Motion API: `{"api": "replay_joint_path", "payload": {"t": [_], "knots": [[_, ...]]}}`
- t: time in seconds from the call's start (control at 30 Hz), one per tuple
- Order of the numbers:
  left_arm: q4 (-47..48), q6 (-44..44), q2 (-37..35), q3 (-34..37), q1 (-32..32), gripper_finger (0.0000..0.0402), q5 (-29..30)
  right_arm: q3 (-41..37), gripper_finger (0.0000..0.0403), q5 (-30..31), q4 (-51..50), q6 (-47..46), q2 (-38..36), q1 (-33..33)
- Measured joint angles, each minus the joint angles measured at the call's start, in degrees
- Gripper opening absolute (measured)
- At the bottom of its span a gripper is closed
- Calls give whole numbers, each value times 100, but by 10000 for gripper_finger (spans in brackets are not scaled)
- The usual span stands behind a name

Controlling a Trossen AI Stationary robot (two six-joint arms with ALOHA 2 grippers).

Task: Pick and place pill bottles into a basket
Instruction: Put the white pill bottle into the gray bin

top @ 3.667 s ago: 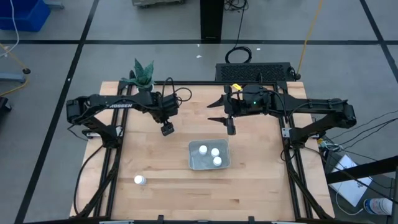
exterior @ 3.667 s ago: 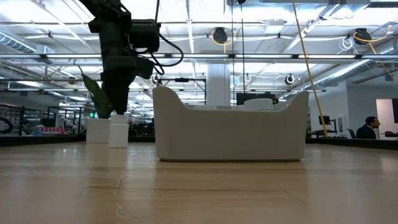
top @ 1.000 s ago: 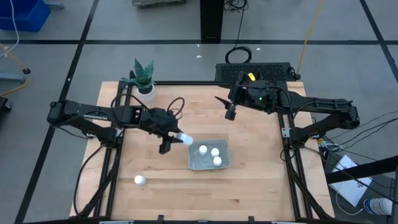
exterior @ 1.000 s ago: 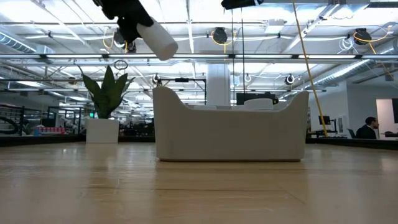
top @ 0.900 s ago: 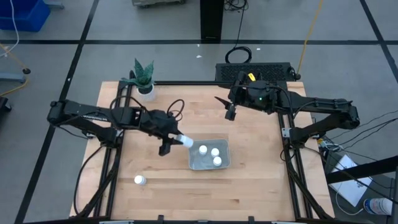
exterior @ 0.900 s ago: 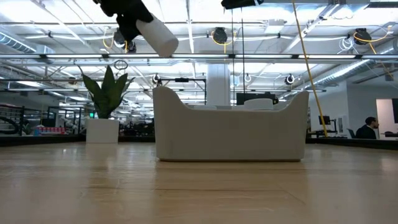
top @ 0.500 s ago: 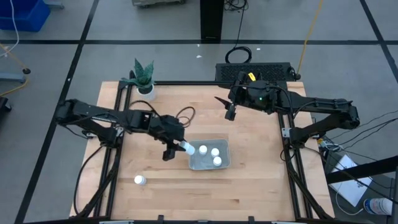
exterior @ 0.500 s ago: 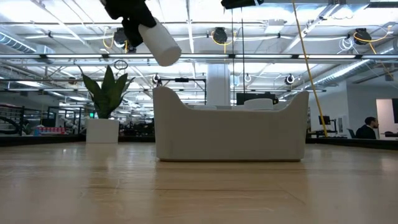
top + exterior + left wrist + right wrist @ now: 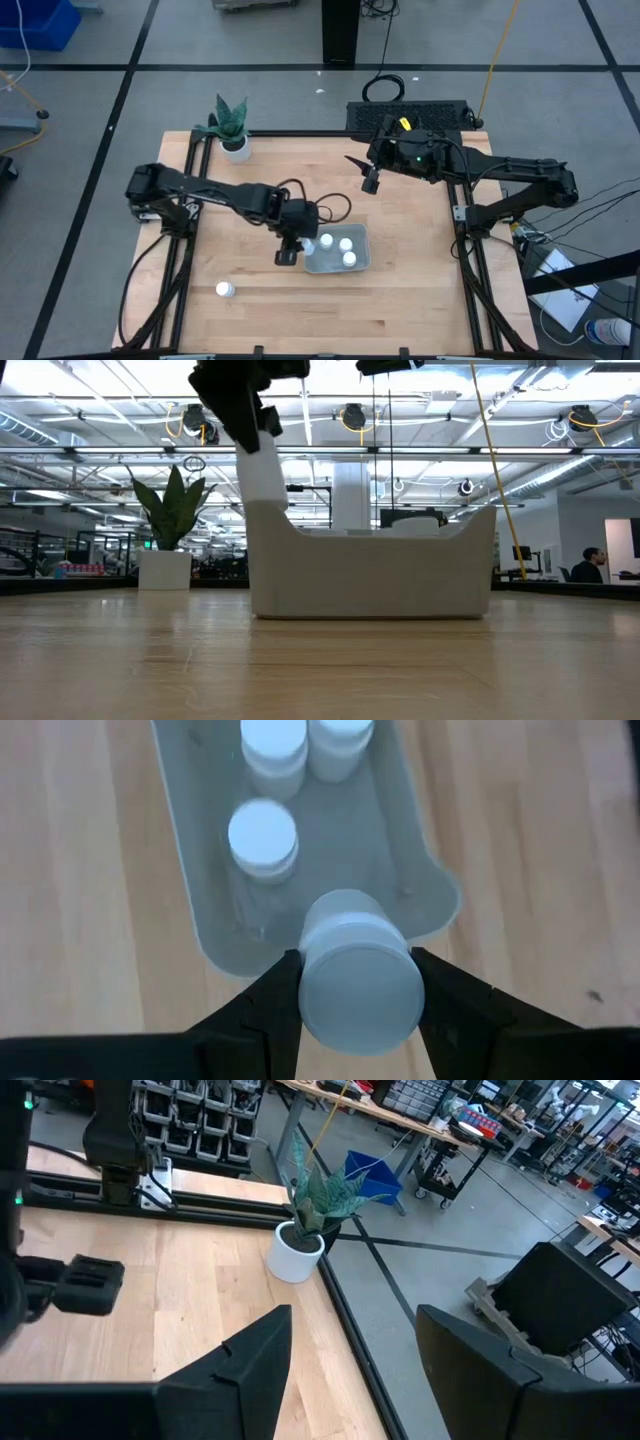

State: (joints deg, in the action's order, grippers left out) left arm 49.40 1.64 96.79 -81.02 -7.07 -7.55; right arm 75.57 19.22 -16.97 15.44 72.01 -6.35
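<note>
My left gripper (image 9: 297, 243) is shut on a white pill bottle (image 9: 357, 978) over the left end of the pale grey tray (image 9: 334, 265). The low view shows the bottle (image 9: 262, 472) upright under the gripper (image 9: 252, 418). Three more bottles (image 9: 341, 248) stand in the tray, and they also show in the left wrist view (image 9: 264, 836). One bottle (image 9: 225, 290) stands on the table near the front left. My right gripper (image 9: 370, 181) is open and empty above the table's far middle, and its fingers are spread in the right wrist view (image 9: 350, 1370). My left gripper pinches the bottle's upper part (image 9: 308, 982) between its two fingers, on two opposite sides. The fingers come from above and point down. The bottle hangs upright below them, with its lower end (image 9: 266, 500) at the height of the tray's rim, inside the tray's left end.
A white pot with a green plant (image 9: 234, 139) stands at the far left corner. The tray's walls (image 9: 370, 575) rise well above the tabletop in the low view. Bare wood lies left of and in front of the tray.
My left gripper has carried the bottle toward the table's right and near edges and down, to the tray's left end. The bottle was tilted and high above the tray. It is now upright and down at the rim.
</note>
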Motion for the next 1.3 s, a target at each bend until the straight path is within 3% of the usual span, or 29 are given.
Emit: {"api": "replay_joint_path", "payload": {"t": [1.3], "knots": [[-303,-559,321,-122,196,165,-618,0,208,-7,-7,-105,0,2]]}}
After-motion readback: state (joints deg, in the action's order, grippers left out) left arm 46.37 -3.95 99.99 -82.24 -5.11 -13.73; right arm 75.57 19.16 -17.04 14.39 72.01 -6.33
